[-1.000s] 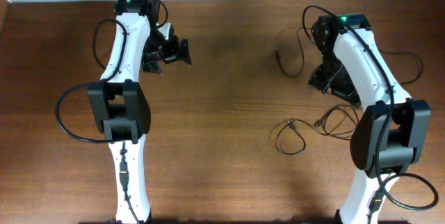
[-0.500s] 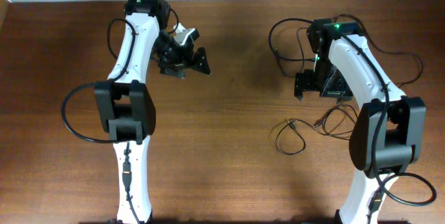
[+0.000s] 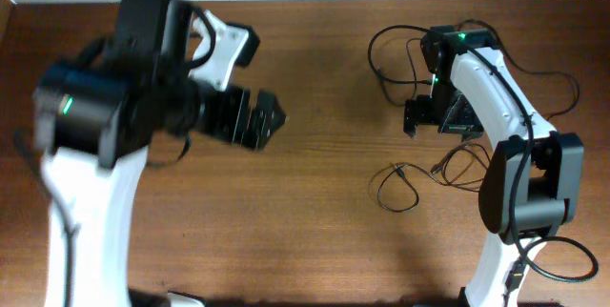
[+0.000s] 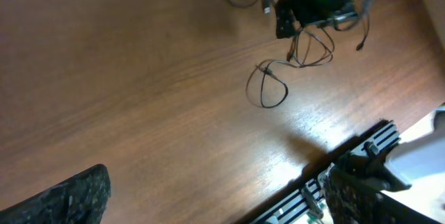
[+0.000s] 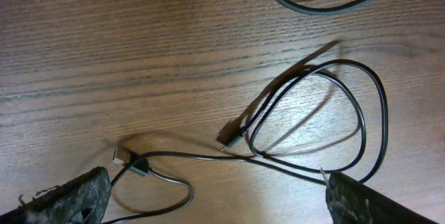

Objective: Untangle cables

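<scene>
No strand is held by either arm, so the work is judged to be at its opening step: choosing where to take hold. The right fingers [image 3: 424, 116] are spread wide above the tabletop [image 3: 324, 240]. In the right wrist view the cables [image 5: 313, 113] are seen lying flat directly beneath them, in the space between the two tips. Two thin black loops are laid one over the other nearer one finger. A dark plug end [image 5: 233, 142] points out of their crossing about midway between the tips. A silvery plug end [image 5: 119, 156] with a small loop is found close by the other finger. A thicker black cord [image 5: 320, 5] is seen beyond the tips; whether it belongs to the tangle cannot be told.

The left fingers [image 3: 259, 121] are likewise opened wide and empty, and are blurred in the overhead view. From their own camera the cables are seen well ahead of them, across bare tabletop.

The next move is judged to call for the right fingers to be lowered onto a single strand, near a plug end and clear of the crossing. The left fingers would need to be brought across to pin the other loop; otherwise the whole bundle would likely be dragged along together.
</scene>
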Robot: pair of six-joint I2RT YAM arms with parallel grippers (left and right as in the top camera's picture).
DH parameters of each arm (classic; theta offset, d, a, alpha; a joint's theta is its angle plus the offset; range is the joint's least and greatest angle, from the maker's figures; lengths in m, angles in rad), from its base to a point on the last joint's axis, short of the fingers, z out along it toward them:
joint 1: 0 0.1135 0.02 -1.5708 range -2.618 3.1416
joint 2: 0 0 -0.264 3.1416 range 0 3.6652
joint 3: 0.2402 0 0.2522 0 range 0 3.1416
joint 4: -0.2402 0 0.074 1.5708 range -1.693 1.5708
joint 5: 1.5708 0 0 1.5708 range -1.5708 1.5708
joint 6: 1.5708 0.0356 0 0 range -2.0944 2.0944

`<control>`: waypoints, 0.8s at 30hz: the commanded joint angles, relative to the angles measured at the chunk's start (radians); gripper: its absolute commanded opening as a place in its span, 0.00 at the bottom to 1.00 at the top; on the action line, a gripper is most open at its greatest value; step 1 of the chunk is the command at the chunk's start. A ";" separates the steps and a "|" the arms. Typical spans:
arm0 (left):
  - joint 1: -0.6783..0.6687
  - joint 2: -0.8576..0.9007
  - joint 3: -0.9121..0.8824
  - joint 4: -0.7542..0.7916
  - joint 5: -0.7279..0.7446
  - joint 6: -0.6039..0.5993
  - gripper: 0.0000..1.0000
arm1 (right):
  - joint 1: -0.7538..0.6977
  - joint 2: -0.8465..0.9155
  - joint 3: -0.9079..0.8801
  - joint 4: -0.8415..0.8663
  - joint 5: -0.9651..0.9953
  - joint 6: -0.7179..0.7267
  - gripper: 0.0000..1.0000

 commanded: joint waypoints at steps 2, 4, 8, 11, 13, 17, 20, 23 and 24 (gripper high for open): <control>-0.016 -0.120 -0.016 0.001 -0.058 -0.010 0.99 | 0.004 0.000 -0.005 0.001 -0.005 -0.006 0.99; -0.016 -0.155 -0.016 0.001 -0.058 -0.010 0.99 | 0.005 0.000 -0.006 0.001 -0.005 -0.006 0.98; -0.016 -0.180 -0.016 0.001 -0.163 0.032 0.99 | 0.004 0.000 -0.006 0.001 -0.005 -0.006 0.99; -0.016 -0.180 -0.016 0.001 -0.167 0.032 0.99 | 0.005 0.000 -0.006 0.001 -0.005 -0.006 0.98; -0.016 -0.180 -0.016 0.001 -0.167 0.032 0.99 | 0.004 0.000 -0.005 0.001 -0.005 -0.006 0.99; -0.016 -0.218 -0.031 0.149 -0.182 0.032 0.99 | 0.005 0.000 -0.006 0.001 -0.005 -0.006 0.98; -0.015 -0.325 -0.155 0.310 -0.186 0.032 0.99 | 0.004 0.000 -0.006 0.001 -0.005 -0.006 0.98; -0.015 -0.493 -0.436 0.537 -0.245 0.035 0.99 | 0.004 0.000 -0.005 0.001 -0.005 -0.006 0.99; -0.015 -0.535 -0.511 0.588 -0.254 0.036 0.99 | 0.004 0.000 -0.006 0.001 -0.005 -0.006 0.98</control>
